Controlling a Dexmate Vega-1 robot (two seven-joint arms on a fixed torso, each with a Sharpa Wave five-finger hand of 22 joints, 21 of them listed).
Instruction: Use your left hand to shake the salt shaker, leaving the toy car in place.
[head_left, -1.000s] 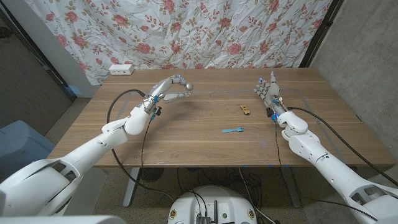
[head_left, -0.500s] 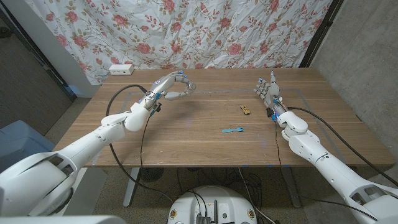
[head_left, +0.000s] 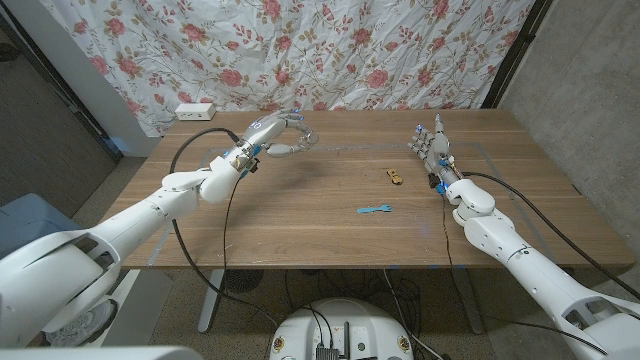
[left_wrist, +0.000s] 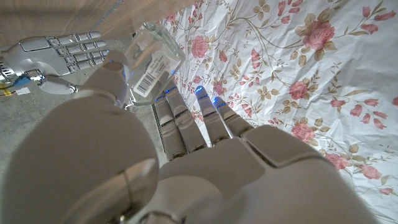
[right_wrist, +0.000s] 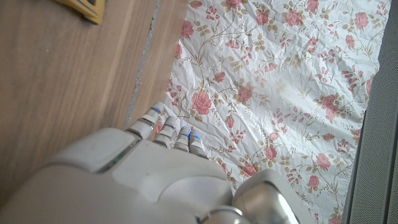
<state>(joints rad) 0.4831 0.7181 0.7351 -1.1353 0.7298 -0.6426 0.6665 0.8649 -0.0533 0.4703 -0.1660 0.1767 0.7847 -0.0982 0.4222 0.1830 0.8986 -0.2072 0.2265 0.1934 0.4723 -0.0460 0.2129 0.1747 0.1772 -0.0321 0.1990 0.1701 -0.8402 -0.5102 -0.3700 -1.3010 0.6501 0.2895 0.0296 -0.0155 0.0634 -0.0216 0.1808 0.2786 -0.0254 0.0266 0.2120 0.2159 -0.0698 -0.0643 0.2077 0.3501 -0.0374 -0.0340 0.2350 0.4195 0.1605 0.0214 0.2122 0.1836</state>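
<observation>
My left hand is raised above the table's far left part and grips a clear salt shaker. In the left wrist view the shaker shows as a clear glass with a barcode label, held between the thumb and the fingers. A small yellow toy car sits on the table right of centre. My right hand is held above the table at the far right, fingers straight and holding nothing; it also appears in the left wrist view.
A small blue piece lies on the wooden table near the middle front. A white power strip sits at the far left corner. A floral curtain hangs behind the table.
My left hand has lifted and swung further back toward the curtain with the shaker in its grip. The toy car and my right hand have stayed still.
</observation>
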